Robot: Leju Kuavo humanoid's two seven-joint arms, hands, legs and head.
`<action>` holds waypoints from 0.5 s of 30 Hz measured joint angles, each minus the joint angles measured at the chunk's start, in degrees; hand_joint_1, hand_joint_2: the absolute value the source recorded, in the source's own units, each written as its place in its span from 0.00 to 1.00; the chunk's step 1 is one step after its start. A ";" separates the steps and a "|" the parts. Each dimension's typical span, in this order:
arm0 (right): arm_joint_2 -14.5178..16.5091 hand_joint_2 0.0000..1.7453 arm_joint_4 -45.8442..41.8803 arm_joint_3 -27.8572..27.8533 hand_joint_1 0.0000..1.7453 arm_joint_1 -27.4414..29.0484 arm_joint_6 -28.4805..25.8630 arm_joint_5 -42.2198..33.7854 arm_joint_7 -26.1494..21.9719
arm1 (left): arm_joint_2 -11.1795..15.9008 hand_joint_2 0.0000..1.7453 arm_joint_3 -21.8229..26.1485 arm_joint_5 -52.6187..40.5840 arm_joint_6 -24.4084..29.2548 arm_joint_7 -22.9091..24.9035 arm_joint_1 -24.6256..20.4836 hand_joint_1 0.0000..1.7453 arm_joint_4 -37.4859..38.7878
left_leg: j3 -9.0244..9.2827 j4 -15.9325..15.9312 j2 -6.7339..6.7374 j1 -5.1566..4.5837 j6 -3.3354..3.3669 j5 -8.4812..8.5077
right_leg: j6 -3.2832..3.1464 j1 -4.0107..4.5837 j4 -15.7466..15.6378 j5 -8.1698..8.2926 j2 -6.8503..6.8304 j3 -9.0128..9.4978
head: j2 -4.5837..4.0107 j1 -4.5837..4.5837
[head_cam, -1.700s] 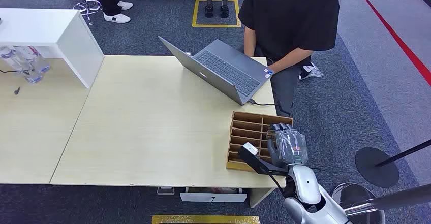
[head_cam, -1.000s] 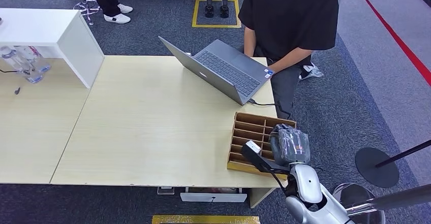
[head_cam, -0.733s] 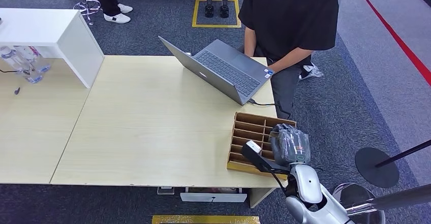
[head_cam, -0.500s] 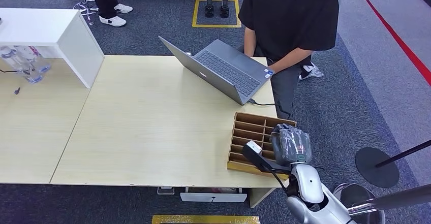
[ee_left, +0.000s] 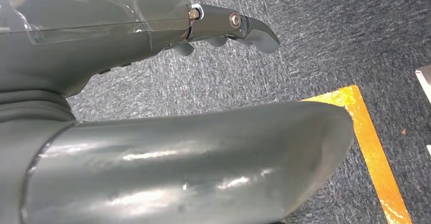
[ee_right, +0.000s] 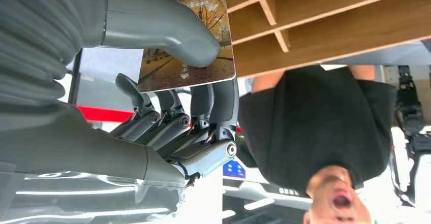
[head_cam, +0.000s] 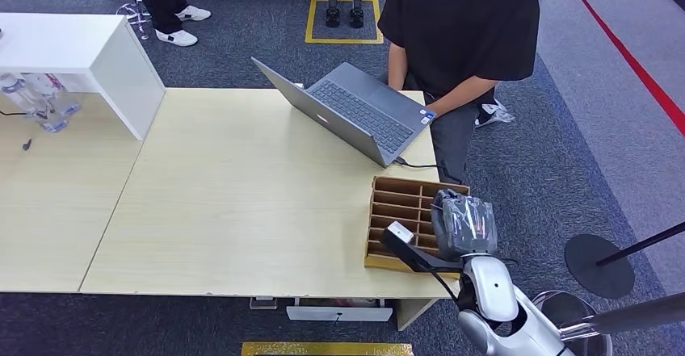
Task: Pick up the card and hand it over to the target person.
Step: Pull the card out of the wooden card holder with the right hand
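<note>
My right hand hovers over the right side of the wooden slotted organizer at the table's near right corner. In the right wrist view the card, printed with autumn trees, is pinched between the thumb and the dark fingers of my right hand, just beside the organizer's wooden dividers. The person in a black shirt sits at the table's far right. My left hand hangs over the carpet, holding nothing, its fingers loosely extended.
An open grey laptop sits before the person, its cable trailing toward the organizer. A white cabinet and water bottles stand at the far left. A black stanchion base is on the carpet to my right.
My right hand has risen slightly and drifted right over the organizer, keeping its grip on the card. The person and the laptop have not moved.
</note>
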 joint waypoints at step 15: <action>-0.61 1.00 -10.84 -1.48 0.89 -4.93 4.20 -4.62 -2.84 | -0.15 0.00 0.05 0.00 -0.08 -0.53 -0.86 0.00 -0.13 | 0.00 0.01 0.03 -0.02 0.01 0.01 | -0.03 -0.01 0.02 0.01 0.02 -0.02 | 0.00 0.00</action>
